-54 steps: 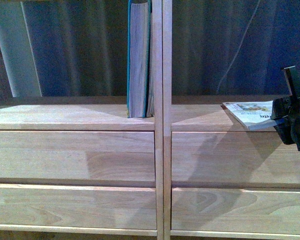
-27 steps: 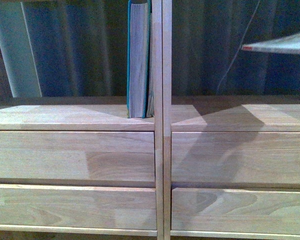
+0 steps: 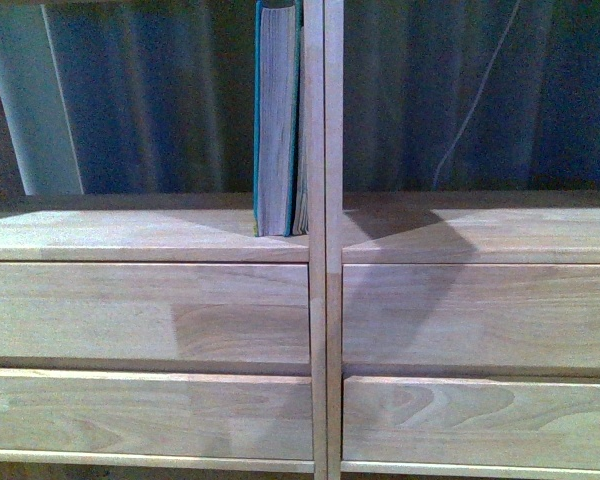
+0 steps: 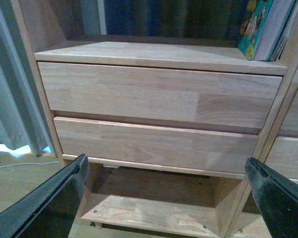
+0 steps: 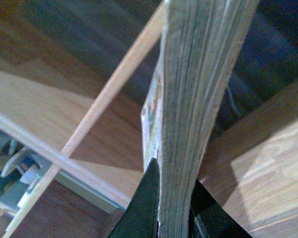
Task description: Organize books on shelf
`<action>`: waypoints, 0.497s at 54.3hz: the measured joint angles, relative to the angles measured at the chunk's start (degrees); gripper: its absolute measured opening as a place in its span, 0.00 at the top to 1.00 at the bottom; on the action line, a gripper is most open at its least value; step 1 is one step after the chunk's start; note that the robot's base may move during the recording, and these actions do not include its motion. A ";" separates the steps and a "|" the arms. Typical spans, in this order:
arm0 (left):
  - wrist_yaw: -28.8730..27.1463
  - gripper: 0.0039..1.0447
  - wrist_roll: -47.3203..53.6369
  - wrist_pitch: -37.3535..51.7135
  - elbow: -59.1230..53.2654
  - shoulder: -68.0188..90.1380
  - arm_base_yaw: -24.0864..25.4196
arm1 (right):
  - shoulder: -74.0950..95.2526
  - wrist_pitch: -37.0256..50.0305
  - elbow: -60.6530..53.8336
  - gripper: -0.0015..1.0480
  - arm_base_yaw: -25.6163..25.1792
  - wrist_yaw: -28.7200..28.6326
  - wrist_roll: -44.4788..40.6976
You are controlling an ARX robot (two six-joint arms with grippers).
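Note:
The light-wood shelf (image 3: pixel 160 300) fills the front view, with two columns, open compartments above and drawer fronts below. The thick teal book (image 3: pixel 277 120) stands upright in the left compartment against the centre divider; it also shows in the left wrist view (image 4: pixel 265 29). My right gripper (image 5: pixel 174 198) is shut on the thin white paperback (image 5: pixel 198 89), seen edge-on with its page edges toward the camera, held above a shelf board (image 5: pixel 268 168). My left gripper (image 4: pixel 166 188) is open and empty, low in front of the left column's drawers (image 4: pixel 154 94). Neither gripper shows in the front view.
A dark blue curtain (image 3: pixel 460 90) hangs behind the shelf. A pale curtain (image 4: pixel 10 99) hangs beside the shelf's left side. Below the drawers is an open bottom compartment (image 4: pixel 154 208). A thin cable (image 3: pixel 475 100) hangs behind the right compartment.
The paperback lay on the right compartment's board in my right gripper, then rose up to the right; now book and gripper are out of the front view.

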 joint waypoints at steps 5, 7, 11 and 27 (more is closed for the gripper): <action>0.00 0.07 0.00 0.00 0.00 0.00 0.00 | -3.34 2.29 -2.29 0.93 -0.26 -2.27 -2.19; 0.00 0.07 0.00 0.00 0.00 0.00 0.00 | -4.37 3.30 -3.06 0.93 -0.31 -3.28 -2.93; 0.02 0.07 0.00 0.00 0.00 0.00 0.00 | -6.60 5.97 -5.07 0.93 0.02 -5.25 -4.07; 0.00 0.07 0.00 0.00 0.00 0.00 0.00 | -9.27 9.14 -12.24 0.93 6.23 -3.67 -6.12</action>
